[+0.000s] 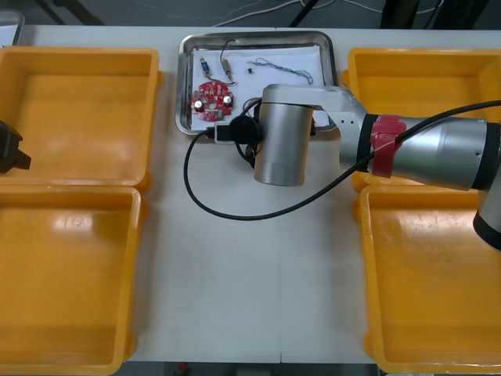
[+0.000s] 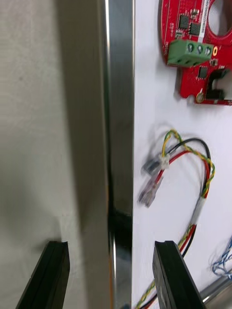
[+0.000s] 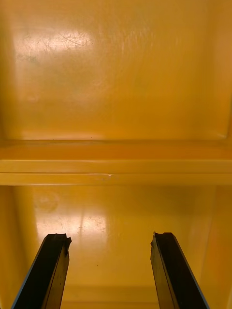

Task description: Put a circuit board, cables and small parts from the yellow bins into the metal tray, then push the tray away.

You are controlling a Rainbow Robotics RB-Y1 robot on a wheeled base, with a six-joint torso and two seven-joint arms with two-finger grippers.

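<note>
My right gripper is open and straddles the near rim of the metal tray: one finger is over the bare table, the other over the tray's white inside. Beyond the fingers in the tray lie the round red circuit board, a red and yellow cable and an end of the blue and white cable. From the front, the right arm reaches across to the tray, its wrist covering the gripper. The circuit board, small metal parts and blue and white cable rest inside.
My left gripper hangs open over the yellow bins on the left, at the table's left edge. Yellow bins stand left and right. A black hose loops from the right arm over the table.
</note>
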